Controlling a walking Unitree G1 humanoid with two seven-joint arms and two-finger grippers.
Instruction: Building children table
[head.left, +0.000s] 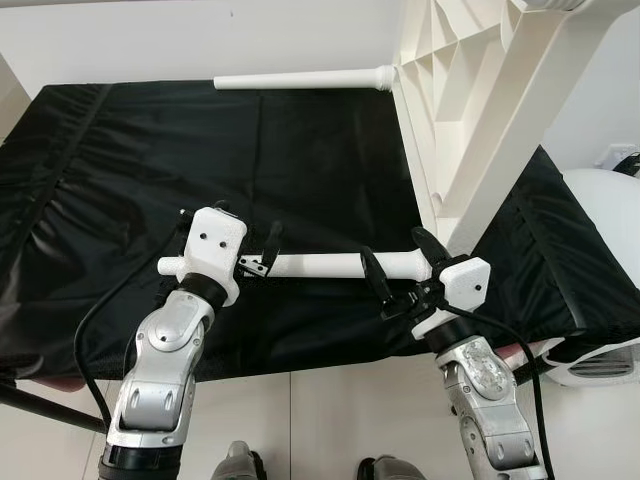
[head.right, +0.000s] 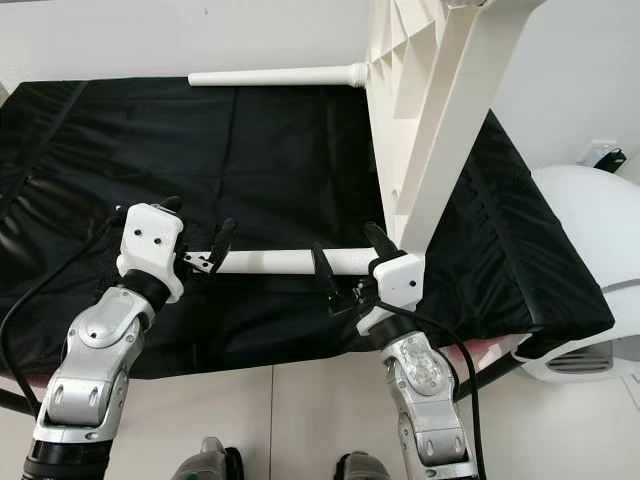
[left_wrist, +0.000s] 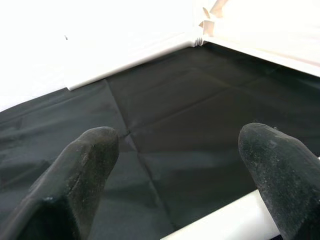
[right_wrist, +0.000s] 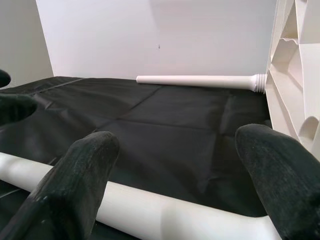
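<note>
The upturned white plastic table top (head.left: 470, 110), standing on edge at the right side of the black cloth-covered surface (head.left: 200, 170), is cut off by the upper picture edge. The near end of the loose white plastic leg tube (head.left: 320, 265) is hidden behind the right gripper (head.left: 402, 270). The rounded white object (head.left: 605, 215) past the cloth's right edge is cropped and cannot be identified.

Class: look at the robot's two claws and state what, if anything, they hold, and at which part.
Both are over the near white table leg: the left claw at its narrow end, the right claw near its thick end. Fingers look open; neither claw holds the leg.
</note>
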